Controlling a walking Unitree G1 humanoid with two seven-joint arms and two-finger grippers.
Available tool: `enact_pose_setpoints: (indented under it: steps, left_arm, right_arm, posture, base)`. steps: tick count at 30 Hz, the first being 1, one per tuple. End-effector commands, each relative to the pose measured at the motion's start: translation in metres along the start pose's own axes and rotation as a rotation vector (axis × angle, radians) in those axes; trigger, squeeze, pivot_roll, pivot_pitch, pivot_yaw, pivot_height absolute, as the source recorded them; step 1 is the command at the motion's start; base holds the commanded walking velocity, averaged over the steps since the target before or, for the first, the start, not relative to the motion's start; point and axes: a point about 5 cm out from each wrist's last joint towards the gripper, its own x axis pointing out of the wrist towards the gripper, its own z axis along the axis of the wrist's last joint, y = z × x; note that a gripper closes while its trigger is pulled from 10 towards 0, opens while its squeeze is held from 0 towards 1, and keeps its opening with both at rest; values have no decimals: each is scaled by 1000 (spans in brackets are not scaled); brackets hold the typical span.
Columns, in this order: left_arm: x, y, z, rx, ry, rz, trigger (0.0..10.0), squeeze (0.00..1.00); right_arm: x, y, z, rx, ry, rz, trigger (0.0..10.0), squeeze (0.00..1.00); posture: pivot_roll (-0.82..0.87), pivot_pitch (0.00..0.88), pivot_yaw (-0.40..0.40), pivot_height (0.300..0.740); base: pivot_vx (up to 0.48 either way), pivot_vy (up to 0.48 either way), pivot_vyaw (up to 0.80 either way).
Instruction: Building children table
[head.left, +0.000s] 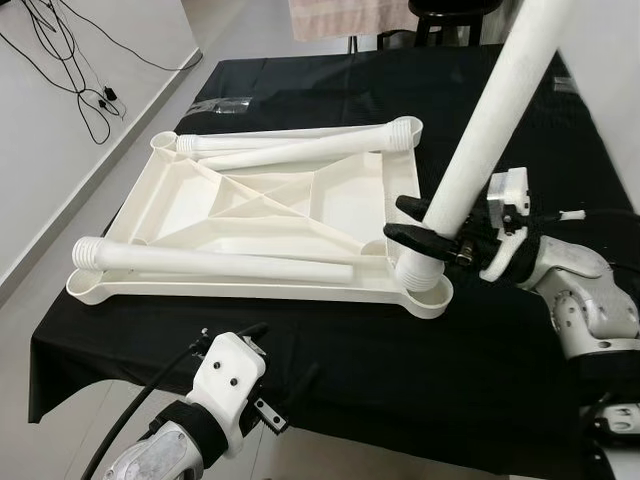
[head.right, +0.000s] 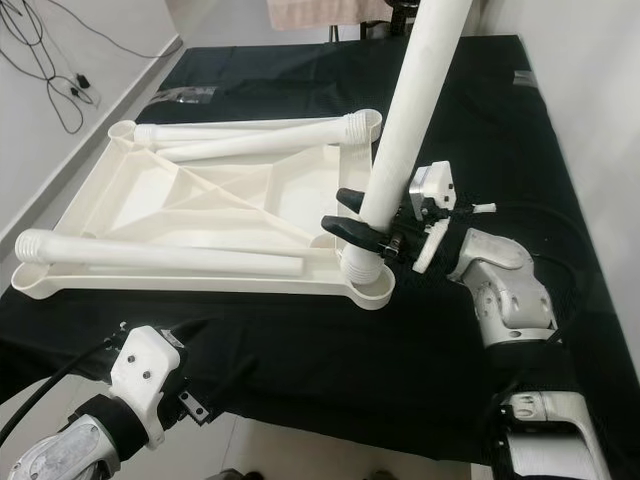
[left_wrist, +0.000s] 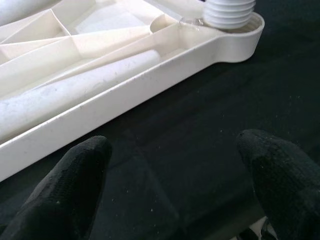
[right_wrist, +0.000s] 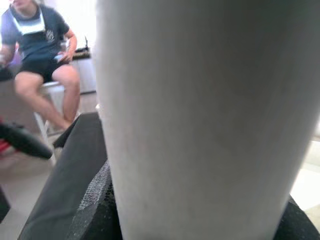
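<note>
White tabletop (head.left: 250, 200) lies underside up on a black cloth (head.left: 400, 360) spread over a raised table. One table leg (head.left: 480, 130) stands tilted in the near right corner socket (head.left: 425, 285), its ribbed end seated there. Right gripper (head.left: 420, 225) is clenched around this leg just above the socket. Three loose legs rest in the tabletop: two (head.left: 300, 145) along the far edge, one (head.left: 200, 262) along the near edge. Left gripper (left_wrist: 175, 175) hovers above the cloth near the near edge, fingers (left_wrist: 65, 190) spread, grasping nothing. A seated person (right_wrist: 40, 55) appears in the right wrist view.
</note>
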Motion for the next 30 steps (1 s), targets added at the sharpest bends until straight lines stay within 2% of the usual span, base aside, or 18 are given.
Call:
enact_pose_setpoints:
  steps: [1,4,10,22,25,30]
  left_arm:
    - [-4,-1,-1,13,21,-15,10000,0]
    - [-4,-1,-1,13,21,-16,10000,0]
    - [-4,0,0,20,23,-16,10000,0]
    - [-4,2,0,23,25,-22,10000,0]
    - [-4,2,-1,23,30,-39,10000,0]
    - [-4,1,-2,18,32,-44,10000,0]
  right_arm:
    - [-4,6,-17,43,67,32,10000,0]
    - [-7,6,-17,36,85,50,10000,0]
    - [-7,20,-22,44,120,160,10000,0]
    - [-16,30,-25,48,163,246,10000,0]
    - [-9,38,-30,39,210,326,10000,0]
    - [-3,39,-30,33,252,394,10000,0]
  posture:
    - [60,246,106,740]
    - [62,245,106,740]
    - [69,246,111,740]
    - [63,247,128,740]
    - [60,240,136,740]
    - [58,236,132,740]
  base:
    - [0,0,0]
    - [0,0,0]
    - [0,0,0]
    - [0,0,0]
    - [0,0,0]
    - [0,0,0]
